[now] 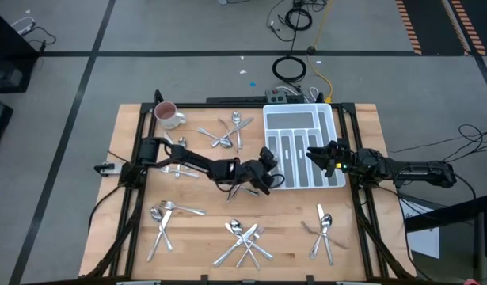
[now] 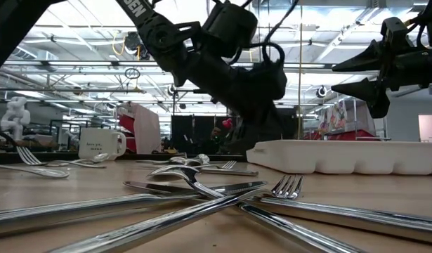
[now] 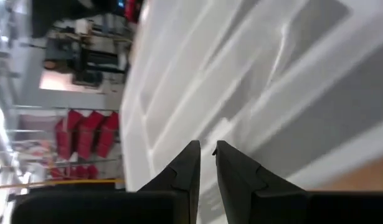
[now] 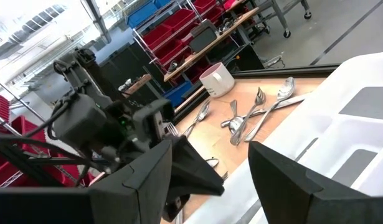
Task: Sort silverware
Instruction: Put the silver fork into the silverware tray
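A pale wooden table with a visible plank grain carries the silverware, slim shiny metal forks, spoons and knives lying in loose crossed heaps. One heap lies near the far edge beside a white glazed mug at the far left corner. Another heap sits toward the near left corner, a third at the middle of the near edge, and a fourth toward the near right corner. A few more pieces lie by the left edge, partly covered by the left arm.

A white moulded plastic tray with long narrow divided slots fills the far right part of the table.

The left gripper hovers at the tray's left rim. Its dark fingers stand almost pressed together with only a thin gap; nothing can be seen pinched between them. In the left wrist view the tray's smooth white ribs fill the middle and right of the frame and no cutlery shows in them.

The right gripper hangs over the tray's right half, its angular black fingers spread wide and empty.

From the low view, a fork and crossed handles in the foreground blur, and the tray's contents are hidden behind its wall.
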You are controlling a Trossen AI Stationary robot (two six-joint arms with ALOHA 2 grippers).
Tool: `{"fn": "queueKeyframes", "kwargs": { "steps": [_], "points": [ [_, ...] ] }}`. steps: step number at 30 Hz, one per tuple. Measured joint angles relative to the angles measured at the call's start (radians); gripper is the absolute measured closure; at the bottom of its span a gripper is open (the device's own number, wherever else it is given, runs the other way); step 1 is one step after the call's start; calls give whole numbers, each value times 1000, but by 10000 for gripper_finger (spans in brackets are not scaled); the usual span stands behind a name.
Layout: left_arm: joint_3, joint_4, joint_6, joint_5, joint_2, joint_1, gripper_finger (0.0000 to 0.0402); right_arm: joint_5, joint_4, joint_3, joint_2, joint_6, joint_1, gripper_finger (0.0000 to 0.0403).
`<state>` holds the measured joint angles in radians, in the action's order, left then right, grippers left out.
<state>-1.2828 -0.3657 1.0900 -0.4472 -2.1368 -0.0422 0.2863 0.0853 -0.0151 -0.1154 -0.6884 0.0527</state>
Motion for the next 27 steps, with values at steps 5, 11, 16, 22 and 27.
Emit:
{"fn": "queueKeyframes", "kwargs": {
  "steps": [5, 11, 16, 22, 27],
  "points": [
    [0, 84, -37, 24, 0, -5, 343, -2, 0, 0, 0, 0, 0, 199],
    [-2, 96, -36, -147, 22, -22, 343, -4, 0, 0, 0, 0, 0, 199],
    [-34, 158, -147, -288, 162, -33, 343, -4, -9, 0, 0, 1, 0, 199],
    [-69, 533, -763, -281, 424, -6, 343, -2, -11, 0, -3, 1, 0, 199],
    [-75, 1005, -1529, -114, 634, 52, 343, 0, -14, 0, -7, -2, 0, 199]
  ]
}}
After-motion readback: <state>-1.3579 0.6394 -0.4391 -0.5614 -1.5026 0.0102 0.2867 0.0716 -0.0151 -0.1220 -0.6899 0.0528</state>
